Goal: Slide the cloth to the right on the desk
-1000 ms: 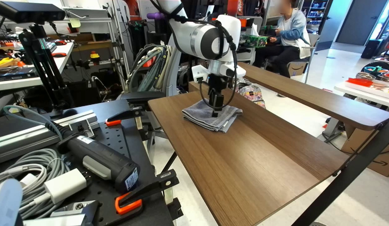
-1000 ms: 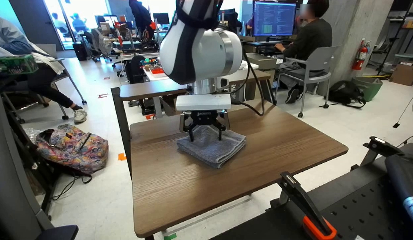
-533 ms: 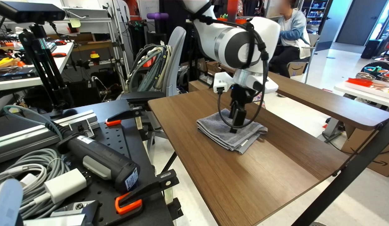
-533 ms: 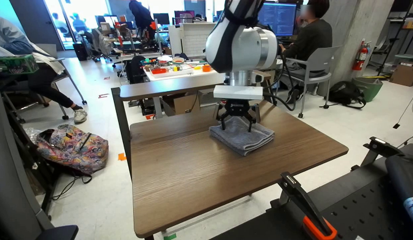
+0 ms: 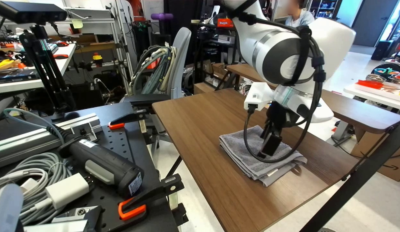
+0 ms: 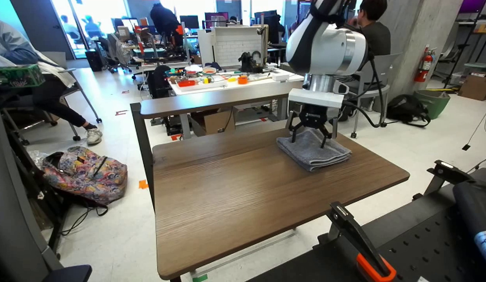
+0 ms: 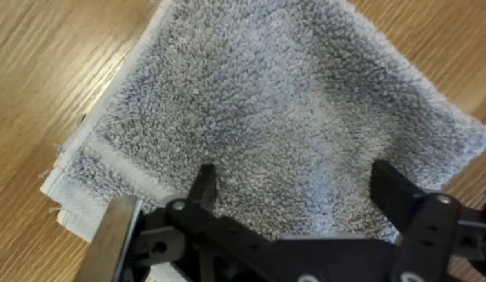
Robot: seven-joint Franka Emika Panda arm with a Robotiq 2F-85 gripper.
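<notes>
A brown wood-grain desk [image 6: 211, 203] is overhung at its far right, in an exterior view, by a white-and-black robot arm [image 6: 337, 55]. Beneath the arm, near the desk's right edge, the folded grey cloth [image 6: 331, 156] is laid flat in layers. Its top is touched by the gripper [image 7: 294, 170], whose two fingers [image 7: 396, 196] are parted wide.

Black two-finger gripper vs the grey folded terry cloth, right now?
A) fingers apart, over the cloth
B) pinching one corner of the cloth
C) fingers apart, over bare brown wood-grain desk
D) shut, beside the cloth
A: the wrist view shows the black gripper with its fingertips spread wide and the grey cloth visible between them.
</notes>
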